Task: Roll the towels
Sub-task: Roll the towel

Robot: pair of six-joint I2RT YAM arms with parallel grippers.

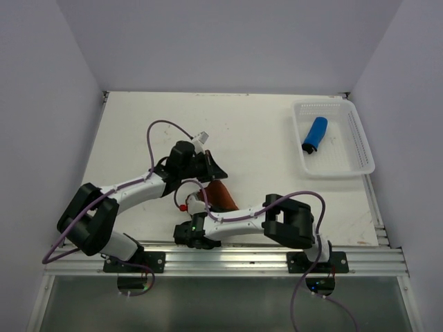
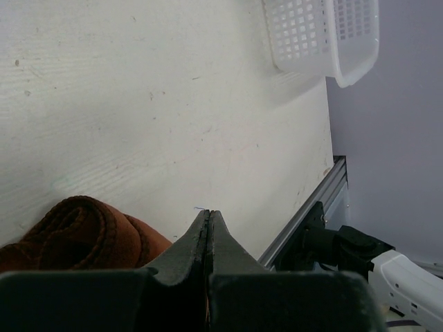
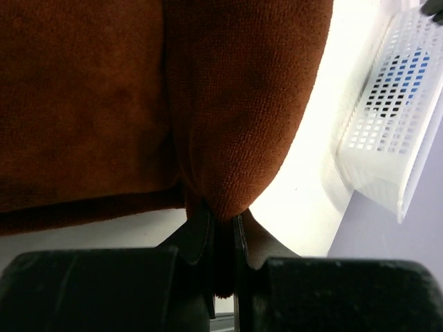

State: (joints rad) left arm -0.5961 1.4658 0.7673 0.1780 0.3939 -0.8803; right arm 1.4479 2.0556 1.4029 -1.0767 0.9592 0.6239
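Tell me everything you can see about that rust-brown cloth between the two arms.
The rust-brown terry towel looks soft and fuzzy. It is bunched into a thick roll whose coiled end shows in the left wrist view. It lies on the white table near the front edge. The right pincer is shut on a fold of it; the left pincer, shut, sits beside it.

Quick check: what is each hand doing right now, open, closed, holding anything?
Left hand: closed, empty, beside the brown towel.
Right hand: closed on a fold of the brown towel.
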